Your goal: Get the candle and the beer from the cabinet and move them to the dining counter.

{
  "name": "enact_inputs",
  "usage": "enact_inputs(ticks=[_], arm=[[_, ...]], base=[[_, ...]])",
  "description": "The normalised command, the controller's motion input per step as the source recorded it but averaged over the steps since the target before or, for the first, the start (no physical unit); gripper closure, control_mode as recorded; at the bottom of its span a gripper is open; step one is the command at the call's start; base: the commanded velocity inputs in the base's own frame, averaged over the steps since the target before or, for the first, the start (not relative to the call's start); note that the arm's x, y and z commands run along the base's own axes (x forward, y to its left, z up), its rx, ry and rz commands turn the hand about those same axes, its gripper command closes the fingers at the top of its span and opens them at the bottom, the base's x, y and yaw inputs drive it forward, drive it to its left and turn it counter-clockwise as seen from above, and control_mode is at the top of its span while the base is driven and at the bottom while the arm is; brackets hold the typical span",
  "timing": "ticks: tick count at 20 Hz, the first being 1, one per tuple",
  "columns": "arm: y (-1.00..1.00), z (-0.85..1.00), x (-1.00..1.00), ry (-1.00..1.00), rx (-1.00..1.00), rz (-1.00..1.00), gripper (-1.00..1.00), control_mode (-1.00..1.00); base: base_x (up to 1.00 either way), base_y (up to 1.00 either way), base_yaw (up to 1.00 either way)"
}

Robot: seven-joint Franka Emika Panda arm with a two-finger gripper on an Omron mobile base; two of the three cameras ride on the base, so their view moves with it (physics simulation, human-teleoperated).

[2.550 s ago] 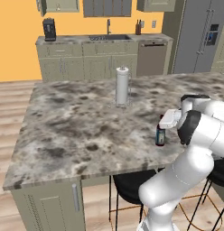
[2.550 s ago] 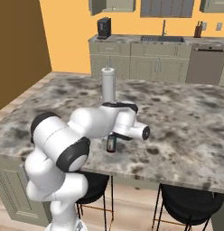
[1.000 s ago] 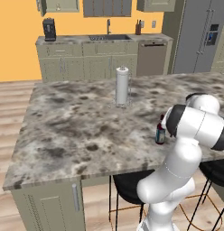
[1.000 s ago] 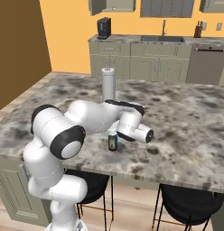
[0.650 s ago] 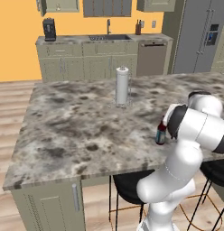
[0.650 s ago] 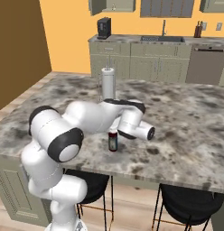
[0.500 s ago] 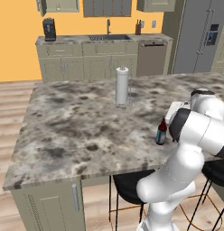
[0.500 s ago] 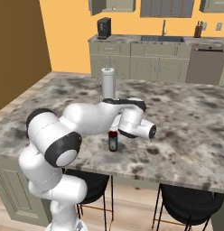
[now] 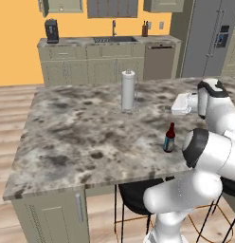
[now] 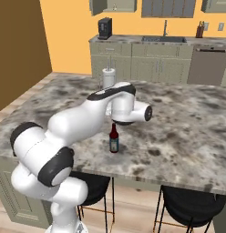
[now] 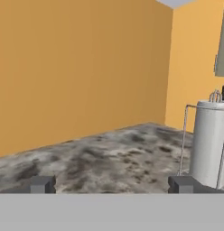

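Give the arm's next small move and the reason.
Probably lift the end effector away from the dining counter: its jaws stand wide open, and the beer stands upright alone on the marble. No candle is on the top yet.

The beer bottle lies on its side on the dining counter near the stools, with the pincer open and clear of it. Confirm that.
Not lying: the beer bottle stands upright on the dining counter, as the right base view shows. The rest holds: the open pincer is clear of it.
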Motion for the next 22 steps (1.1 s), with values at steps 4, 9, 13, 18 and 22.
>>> enact_inputs(ticks=[4, 9, 13, 18, 22], arm=[[0.17, 0.78, -0.28, 0.19, -0.02, -0.14, -1.0, -1.0], [0.12, 0.74, -0.42, 0.21, -0.02, -0.21, -1.0, -1.0], [0.02, 0.67, -0.54, 0.21, -0.02, -0.28, -1.0, -1.0], [0.01, 0.63, -0.52, 0.25, -0.01, -0.29, -1.0, -1.0], [0.03, 0.53, -0.54, 0.29, -0.01, -0.31, -1.0, -1.0]], base=[[0.0, 0.0, 0.0], [0.0, 0.0, 0.0], [0.0, 0.0, 0.0], [0.0, 0.0, 0.0], [0.0, 0.0, 0.0]])
